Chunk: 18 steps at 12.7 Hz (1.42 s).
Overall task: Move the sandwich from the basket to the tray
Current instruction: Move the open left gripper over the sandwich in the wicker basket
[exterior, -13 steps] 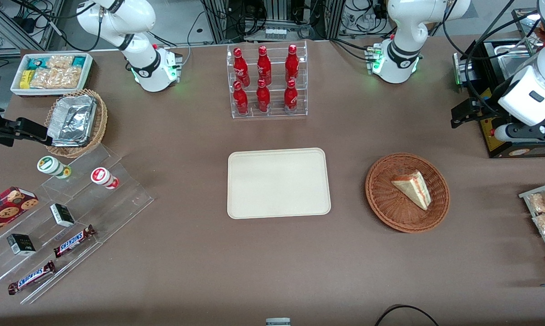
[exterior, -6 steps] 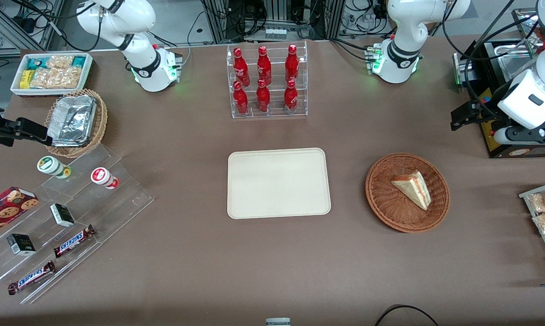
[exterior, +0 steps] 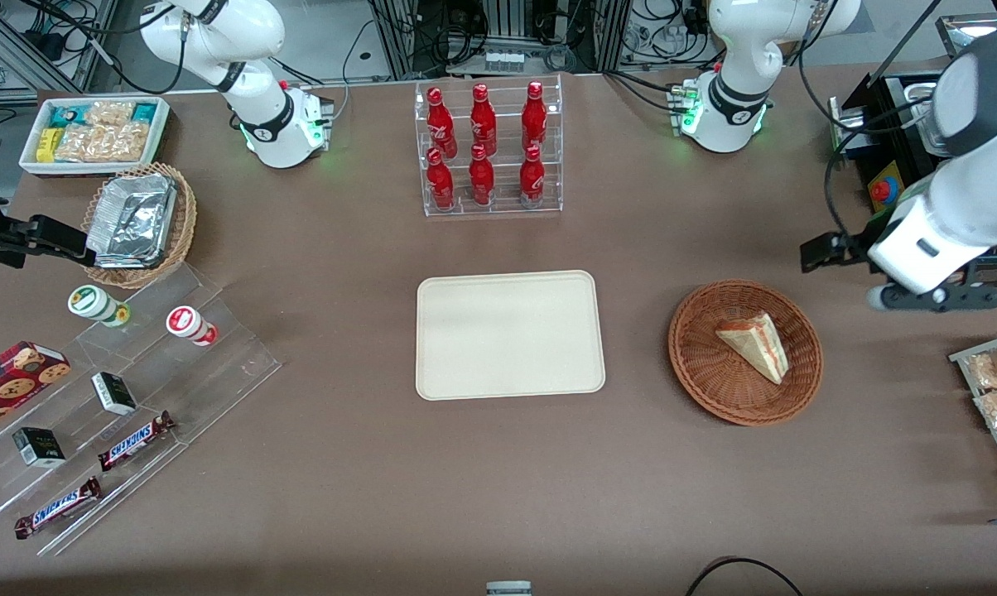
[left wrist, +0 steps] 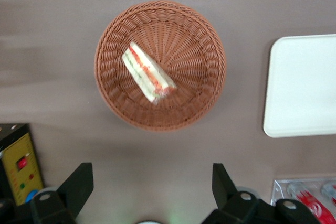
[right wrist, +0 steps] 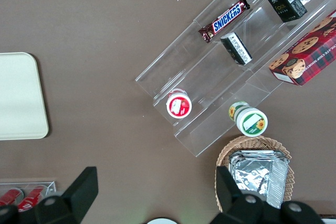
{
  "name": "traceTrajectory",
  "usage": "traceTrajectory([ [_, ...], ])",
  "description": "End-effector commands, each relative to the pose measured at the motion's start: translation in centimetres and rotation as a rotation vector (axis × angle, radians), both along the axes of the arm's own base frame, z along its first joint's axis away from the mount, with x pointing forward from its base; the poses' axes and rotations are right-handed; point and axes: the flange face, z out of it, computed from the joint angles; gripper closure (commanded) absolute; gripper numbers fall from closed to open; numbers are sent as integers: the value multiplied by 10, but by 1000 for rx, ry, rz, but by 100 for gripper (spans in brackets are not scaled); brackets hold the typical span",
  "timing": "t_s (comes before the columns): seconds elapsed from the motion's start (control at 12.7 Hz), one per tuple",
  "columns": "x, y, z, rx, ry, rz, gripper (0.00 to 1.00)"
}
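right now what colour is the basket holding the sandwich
Reddish-brown woven wicker basket, clearest in the left wrist view; the end effector hangs open above the table beside it.

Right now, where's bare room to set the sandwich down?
The tray is bare all over. Open tabletop runs between it and the basket holding the sandwich, and nearer the front camera. Crowded: the bottle rack and acrylic snack steps. The gripper, open, hangs above the table beside the basket.

Bright, even overhead light casts soft shadows (left wrist view slightly blurred) across the table [exterior: 366, 463].
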Motion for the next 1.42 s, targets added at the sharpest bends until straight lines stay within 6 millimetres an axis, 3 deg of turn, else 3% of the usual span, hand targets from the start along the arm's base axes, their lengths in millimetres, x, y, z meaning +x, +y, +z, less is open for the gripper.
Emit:
traceTrajectory([
  [0.0,-5,5,-47,15,-26,4,0],
  [0.08,-5,20,-67,16,-45,30,0],
  [0.55,-19,28,-160,14,-135,68,0],
  [0.71,-25,28,-182,16,-173,147,0],
  [1.34,-23,15,-193,39,-185,772,0],
])
